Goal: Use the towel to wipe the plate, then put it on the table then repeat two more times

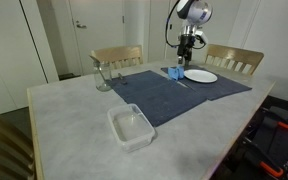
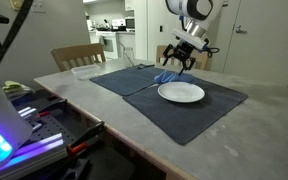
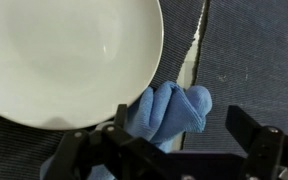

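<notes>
A white plate (image 1: 200, 76) lies on a dark blue placemat (image 1: 159, 95); it shows in both exterior views (image 2: 181, 93) and in the wrist view (image 3: 64, 55). A crumpled blue towel (image 3: 169, 110) lies on the mat right beside the plate's rim, and it shows in both exterior views (image 1: 176, 72) (image 2: 169, 75). My gripper (image 3: 164, 150) hangs just above the towel, fingers spread wide to either side of it. It is open and also shows in both exterior views (image 1: 187, 55) (image 2: 180, 60).
A clear plastic container (image 1: 131, 127) stands near the front edge of the marble table (image 1: 74, 120). A glass (image 1: 103, 76) stands at the mat's far left corner. Wooden chairs (image 1: 234, 58) stand behind the table. A second placemat (image 2: 119, 75) adjoins the first.
</notes>
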You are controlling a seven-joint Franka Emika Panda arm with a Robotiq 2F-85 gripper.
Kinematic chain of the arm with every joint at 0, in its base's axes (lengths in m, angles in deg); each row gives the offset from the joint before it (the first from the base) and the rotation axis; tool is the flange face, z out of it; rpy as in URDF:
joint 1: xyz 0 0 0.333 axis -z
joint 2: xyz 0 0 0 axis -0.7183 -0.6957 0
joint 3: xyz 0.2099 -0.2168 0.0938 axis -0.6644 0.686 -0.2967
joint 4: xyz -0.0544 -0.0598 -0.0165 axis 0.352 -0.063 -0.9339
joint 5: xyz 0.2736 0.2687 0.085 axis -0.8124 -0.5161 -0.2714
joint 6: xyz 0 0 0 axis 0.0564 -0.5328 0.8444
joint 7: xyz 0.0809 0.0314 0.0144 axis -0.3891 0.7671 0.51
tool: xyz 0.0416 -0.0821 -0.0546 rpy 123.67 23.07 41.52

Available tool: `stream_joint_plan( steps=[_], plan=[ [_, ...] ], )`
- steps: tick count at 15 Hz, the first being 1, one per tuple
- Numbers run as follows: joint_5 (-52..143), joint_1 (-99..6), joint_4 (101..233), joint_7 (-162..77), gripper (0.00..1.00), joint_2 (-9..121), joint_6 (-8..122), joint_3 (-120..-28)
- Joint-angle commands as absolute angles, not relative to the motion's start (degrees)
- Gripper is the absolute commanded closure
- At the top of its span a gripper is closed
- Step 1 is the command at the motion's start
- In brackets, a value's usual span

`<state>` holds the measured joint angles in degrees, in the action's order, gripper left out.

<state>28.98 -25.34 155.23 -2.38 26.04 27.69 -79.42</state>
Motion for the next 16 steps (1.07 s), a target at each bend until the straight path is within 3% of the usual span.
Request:
stream_joint_plan(
  steps=[1, 11, 12, 16],
  plan=[
    [29.0, -25.51, 159.29, 1.88, 0.0, 26.99, 32.36, -80.45],
    [27.92, -25.81, 168.22, 3.78, 0.0, 28.09, 51.63, -82.52],
    [28.11, -25.79, 168.7, 3.82, 0.19, 28.13, 52.54, -82.71],
    [28.67, -25.89, 169.58, 2.81, 0.48, 28.82, 53.83, -82.59]
  ],
)
